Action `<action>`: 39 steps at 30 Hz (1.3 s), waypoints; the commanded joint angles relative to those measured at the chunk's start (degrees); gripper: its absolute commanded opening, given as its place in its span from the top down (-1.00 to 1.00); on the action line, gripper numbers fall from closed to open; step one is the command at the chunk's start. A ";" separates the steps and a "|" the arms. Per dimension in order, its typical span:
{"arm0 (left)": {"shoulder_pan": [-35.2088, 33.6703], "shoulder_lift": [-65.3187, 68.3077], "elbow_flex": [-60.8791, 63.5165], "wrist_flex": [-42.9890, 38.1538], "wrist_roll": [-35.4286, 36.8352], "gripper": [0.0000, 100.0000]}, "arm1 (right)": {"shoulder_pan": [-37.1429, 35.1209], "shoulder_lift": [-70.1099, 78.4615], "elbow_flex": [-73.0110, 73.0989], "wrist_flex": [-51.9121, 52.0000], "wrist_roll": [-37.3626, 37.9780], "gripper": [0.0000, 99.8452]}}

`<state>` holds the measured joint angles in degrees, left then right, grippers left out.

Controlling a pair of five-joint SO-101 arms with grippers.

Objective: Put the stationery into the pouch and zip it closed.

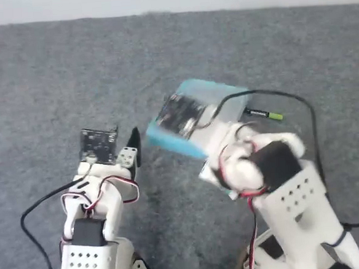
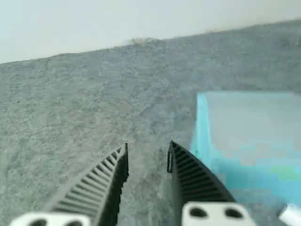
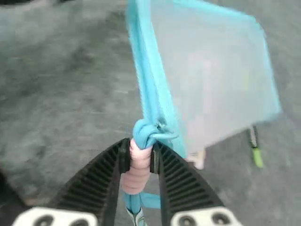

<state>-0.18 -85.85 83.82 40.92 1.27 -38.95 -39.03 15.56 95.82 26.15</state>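
The light blue translucent pouch (image 1: 193,112) hangs tilted above the grey table, held at its zipper edge. My right gripper (image 3: 139,146) is shut on the pink zipper pull (image 3: 136,169) at the end of the blue zipper band. In the right wrist view the pouch (image 3: 207,80) stretches away from the fingers. A black pen with a green tip (image 1: 265,113) lies on the table just beyond the pouch, and the pen (image 3: 254,147) also shows past the pouch's edge. My left gripper (image 2: 146,149) is open and holds nothing, just beside the pouch (image 2: 249,136). From above, the left gripper (image 1: 134,144) sits close to the pouch's corner.
Grey felt covers the table (image 1: 70,74) up to a pale wall at the back. A small whitish object (image 3: 197,159) lies under the pouch's edge. A black cable (image 1: 300,104) arcs over the right arm.
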 commanded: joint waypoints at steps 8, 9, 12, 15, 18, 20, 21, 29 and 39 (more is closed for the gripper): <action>1.85 0.79 -0.04 -4.75 2.90 0.73 | -9.27 -1.10 11.87 -8.31 -5.45 0.99; 3.52 0.79 0.75 -4.75 2.73 0.73 | -9.27 -1.10 11.34 -8.31 -5.45 0.99; 6.95 1.14 3.82 -7.56 2.55 0.73 | -9.01 -0.57 7.38 -5.93 -5.45 0.99; 7.12 1.14 6.99 -11.16 -0.79 0.73 | -8.31 -0.48 -0.53 -2.07 -5.45 0.99; 7.56 1.14 7.16 -10.99 -1.76 0.73 | -6.73 1.89 -11.60 1.10 -5.45 0.99; 7.56 1.14 7.16 -10.99 -1.76 0.73 | -6.29 6.64 -19.25 2.42 -5.80 0.99; 7.56 1.14 7.16 -10.99 -1.76 0.73 | -6.29 9.89 -23.03 3.03 -7.12 0.99; 14.33 1.23 8.31 -9.76 -2.02 0.73 | -6.55 38.29 -55.38 6.02 -9.49 0.99; 18.37 0.79 8.75 -9.76 -1.76 0.73 | -6.55 48.13 -62.24 6.81 -12.75 0.99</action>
<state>19.43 -85.85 93.67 31.69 -0.40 -46.15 10.02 -47.21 100.57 14.29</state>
